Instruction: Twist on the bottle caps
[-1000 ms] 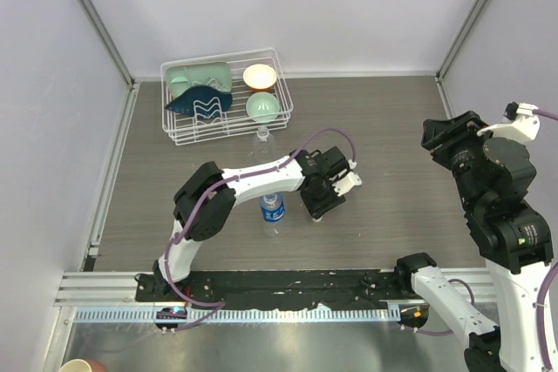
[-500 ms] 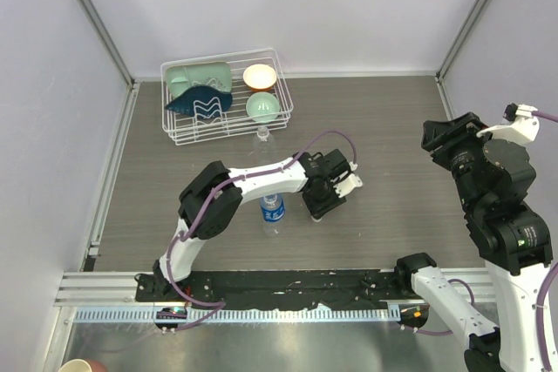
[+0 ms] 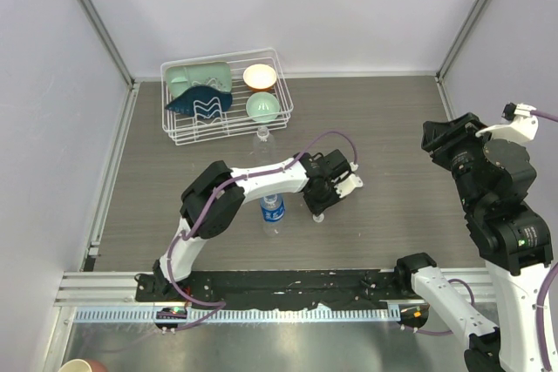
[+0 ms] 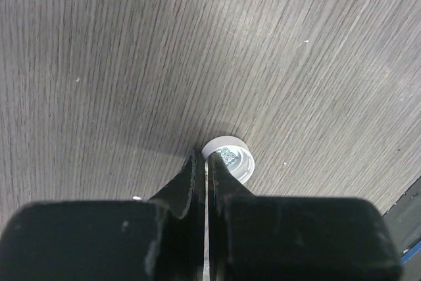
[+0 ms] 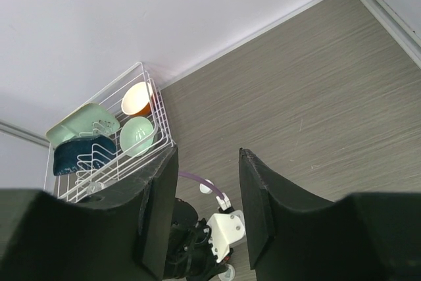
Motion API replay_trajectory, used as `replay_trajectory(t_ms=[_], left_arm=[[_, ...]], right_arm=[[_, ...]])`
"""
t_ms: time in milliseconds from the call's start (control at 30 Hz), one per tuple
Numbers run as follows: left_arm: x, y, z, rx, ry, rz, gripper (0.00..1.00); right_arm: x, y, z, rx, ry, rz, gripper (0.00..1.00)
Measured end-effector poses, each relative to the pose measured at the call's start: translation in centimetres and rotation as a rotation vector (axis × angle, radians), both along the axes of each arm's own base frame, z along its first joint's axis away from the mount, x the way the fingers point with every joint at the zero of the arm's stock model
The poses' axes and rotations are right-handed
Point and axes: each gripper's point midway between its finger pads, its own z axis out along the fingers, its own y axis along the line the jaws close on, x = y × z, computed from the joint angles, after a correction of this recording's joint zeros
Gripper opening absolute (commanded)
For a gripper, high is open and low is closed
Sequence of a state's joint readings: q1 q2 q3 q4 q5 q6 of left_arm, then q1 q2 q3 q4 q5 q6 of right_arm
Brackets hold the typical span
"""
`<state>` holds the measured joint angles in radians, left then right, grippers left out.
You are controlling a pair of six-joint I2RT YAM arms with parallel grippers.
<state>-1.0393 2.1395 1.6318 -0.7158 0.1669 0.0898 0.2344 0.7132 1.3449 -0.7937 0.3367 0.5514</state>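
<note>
A white bottle cap (image 4: 231, 160) lies open side up on the wood-grain table; it also shows in the top view (image 3: 319, 217). My left gripper (image 4: 205, 157) is shut on its rim, one finger outside the wall and one inside; in the top view the left gripper (image 3: 316, 208) sits low over it. The blue-label bottle (image 3: 273, 212) stands uncapped just left of the gripper. The plain bottle (image 3: 261, 139) stands in front of the rack. My right gripper (image 5: 207, 156) is open and empty, held high at the right (image 3: 446, 139). A second white cap lies behind my left gripper.
A white wire rack (image 3: 281, 86) at the back left holds a pale green dish (image 3: 199, 77), a dark blue dish (image 3: 200, 102), a cream bowl (image 3: 259, 76) and a green bowl (image 3: 261, 106). A wall post (image 3: 462, 23) rises at the back right.
My left gripper has shifted slightly right and down onto the cap, which now shows at its tip. The right arm has barely moved.
</note>
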Motion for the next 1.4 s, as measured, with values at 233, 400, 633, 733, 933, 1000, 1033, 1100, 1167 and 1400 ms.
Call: replay_trajectory(t_ms=[233, 400, 633, 733, 933, 1000, 1033, 1100, 1167, 1400], left_arm=[[0.5, 0.1, 0.8, 0.013, -0.026, 0.006, 0.0], [2.6, 0.8, 8.1, -0.066, -0.203, 0.041, 0.0], [3.2, 7.9, 31.6, -0.471, -0.661, 0.154, 0.0], [2.5, 12.1, 35.8, -0.534, -0.805, 0.164, 0.0], [0.0, 14.9, 36.5, -0.588, -0.896, 0.023, 0.0], [-0.3, 14.3, 37.0, -0.625, -0.893, 0.003, 0.0], [-0.3, 13.8, 37.2, -0.645, -0.893, 0.0, 0.0], [0.2, 12.8, 37.3, -0.686, -0.902, 0.014, 0.0], [0.6, 12.0, 36.6, -0.717, -0.919, 0.021, 0.0], [2.0, 10.3, 35.8, -0.755, -0.956, 0.043, 0.0]], right_arm=[[0.0, 0.1, 0.1, 0.007, -0.003, 0.004, 0.49], [0.9, 1.4, -0.1, 0.08, -0.007, 0.038, 0.55], [4.3, 6.3, -2.5, 0.292, 0.046, 0.192, 0.66], [5.6, 8.8, -4.0, 0.423, 0.067, 0.275, 0.69], [6.8, 13.8, -6.8, 0.688, 0.114, 0.454, 0.81], [6.9, 15.6, -6.5, 0.751, 0.108, 0.527, 0.82], [6.8, 16.8, -6.0, 0.795, 0.099, 0.577, 0.82], [6.5, 18.5, -5.5, 0.857, 0.093, 0.65, 0.81], [6.2, 20.1, -5.1, 0.921, 0.097, 0.715, 0.8], [4.9, 22.1, -3.6, 1.067, 0.082, 0.827, 0.75]])
